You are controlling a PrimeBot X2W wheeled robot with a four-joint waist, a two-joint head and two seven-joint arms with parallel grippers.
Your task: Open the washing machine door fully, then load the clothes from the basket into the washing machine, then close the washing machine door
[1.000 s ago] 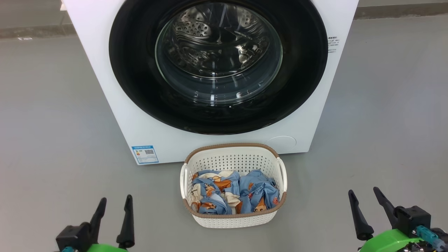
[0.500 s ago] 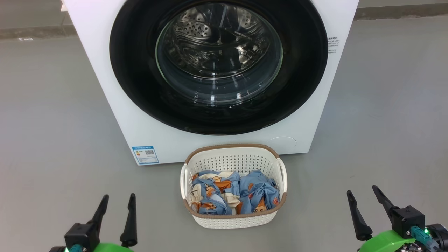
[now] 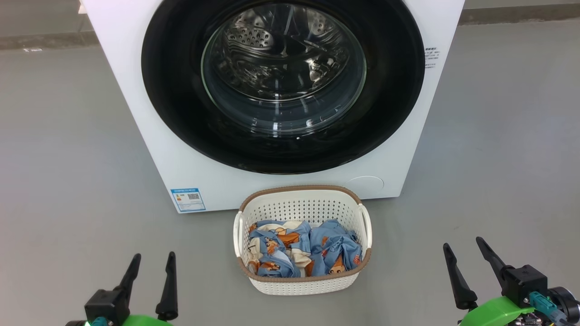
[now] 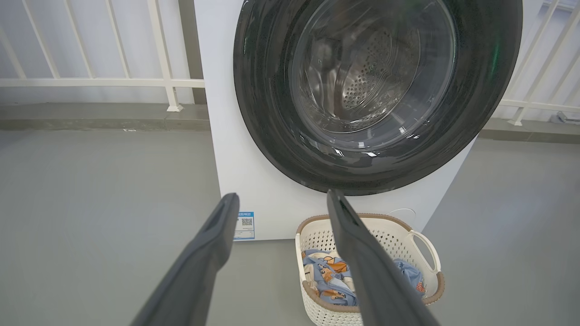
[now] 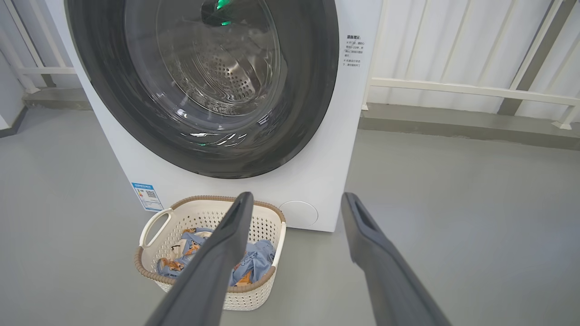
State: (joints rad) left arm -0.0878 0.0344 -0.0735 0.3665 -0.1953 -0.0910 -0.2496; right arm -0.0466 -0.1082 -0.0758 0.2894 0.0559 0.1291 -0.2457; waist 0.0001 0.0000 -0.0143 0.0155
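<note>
Washing machine door (image 3: 172,90): was shut flush on the washing machine (image 3: 149,149), with no handle discernible on its black rim. The basket (image 3: 301,285) holding the clothes (image 3: 326,253) stood on the floor just in front, below it. Left gripper (image 3: 152,255) and right gripper (image 3: 462,242): the 2 hung spread open and empty, flanking the basket, well apart from the door. Opening likely called for 1 gripper hooking behind the rim's free edge and drawing along the hinge's arc, not straight out.

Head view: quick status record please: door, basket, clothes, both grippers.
washing machine door: shut against the washing machine front
basket: on the floor, just before the machine, below the door
clothes: crumpled in the basket
left gripper: open, empty, left of the basket
right gripper: open, empty, right of the basket
done so far: nothing
</note>
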